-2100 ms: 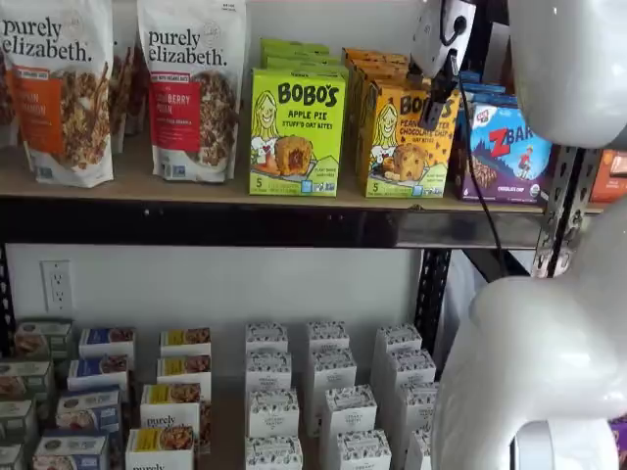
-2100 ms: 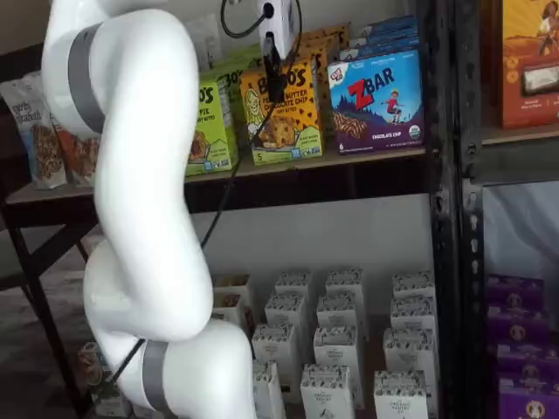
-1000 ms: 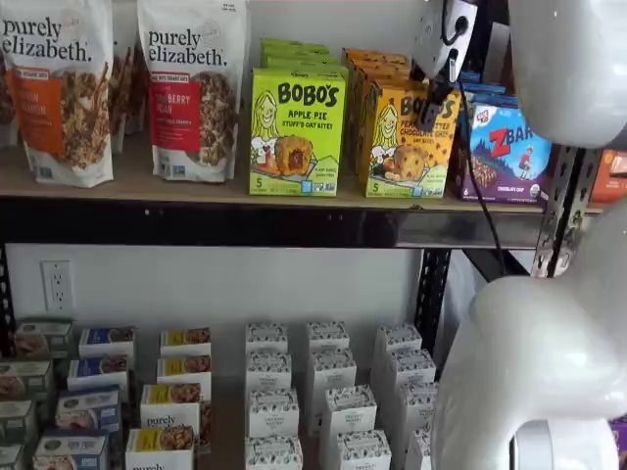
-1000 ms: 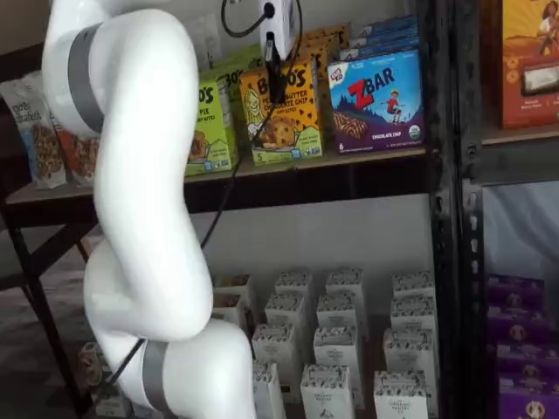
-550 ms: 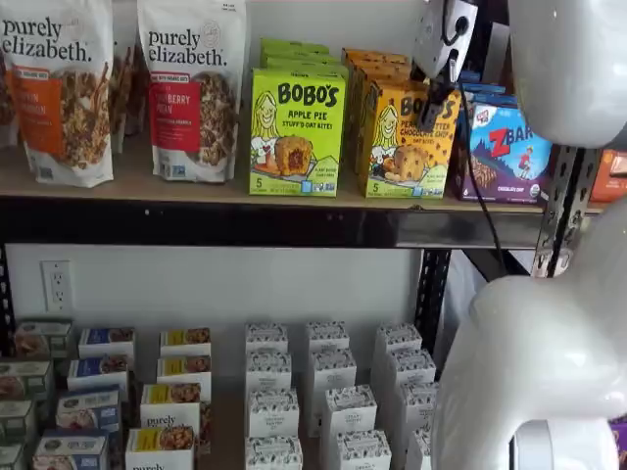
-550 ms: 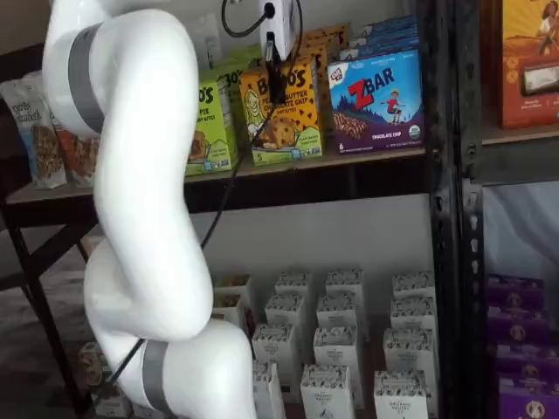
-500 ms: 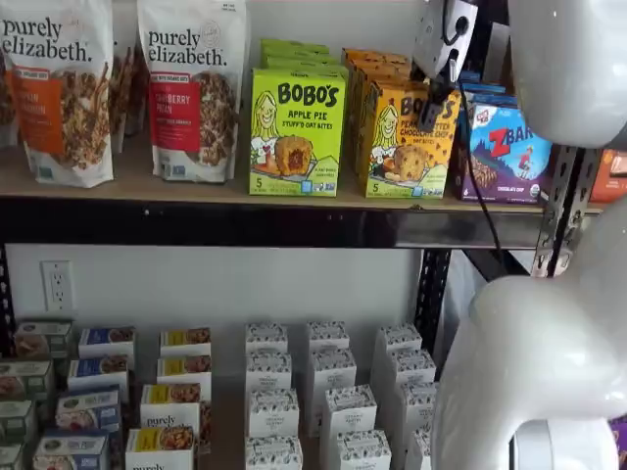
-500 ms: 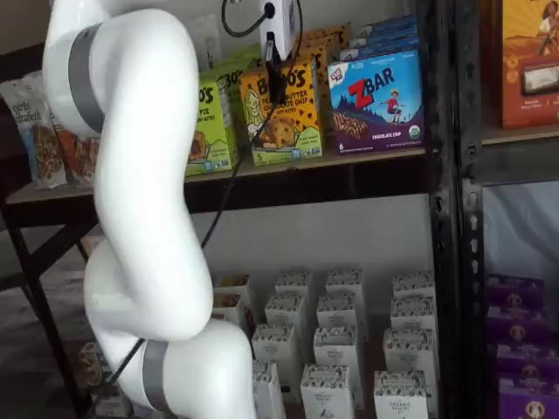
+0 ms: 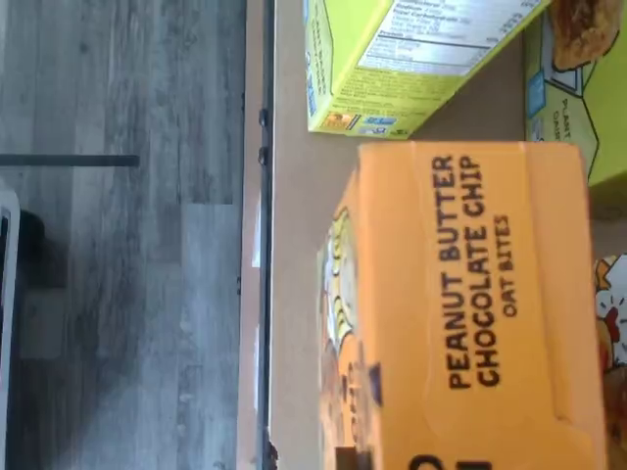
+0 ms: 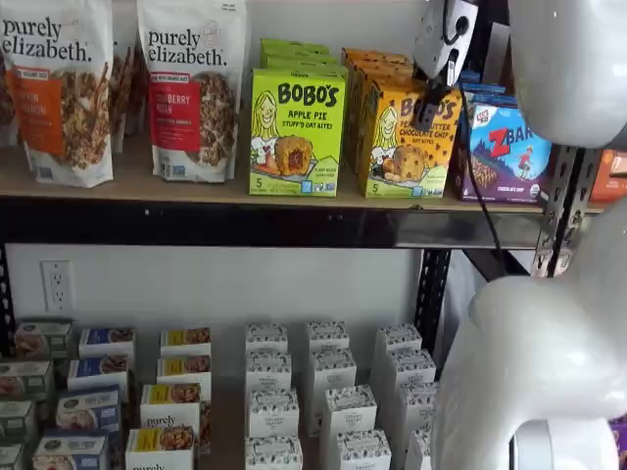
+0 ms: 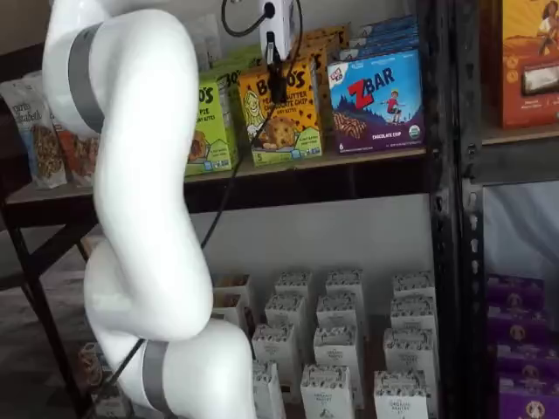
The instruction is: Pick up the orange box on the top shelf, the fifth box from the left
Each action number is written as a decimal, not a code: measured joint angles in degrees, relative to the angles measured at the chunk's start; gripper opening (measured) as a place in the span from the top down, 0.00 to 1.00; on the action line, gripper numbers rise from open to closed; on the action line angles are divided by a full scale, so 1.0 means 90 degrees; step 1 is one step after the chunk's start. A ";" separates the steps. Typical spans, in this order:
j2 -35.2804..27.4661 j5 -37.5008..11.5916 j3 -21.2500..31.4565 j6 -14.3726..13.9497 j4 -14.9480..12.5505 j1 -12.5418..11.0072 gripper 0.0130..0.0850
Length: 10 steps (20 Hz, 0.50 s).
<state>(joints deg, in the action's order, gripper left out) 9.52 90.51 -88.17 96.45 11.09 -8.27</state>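
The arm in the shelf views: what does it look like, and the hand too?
The arm is glossy white, made of thick rounded segments with grey bands at the joints. The hand has a small white body with a dark round socket on its face, and slim black fingers below it. A thin black cable loops above the body and trails down beside the arm.
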 joint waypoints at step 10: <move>0.0030 0.0201 -0.0091 -0.0022 0.0116 -0.0021 0.61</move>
<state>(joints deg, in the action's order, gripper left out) 9.79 92.33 -88.99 96.25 12.13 -8.46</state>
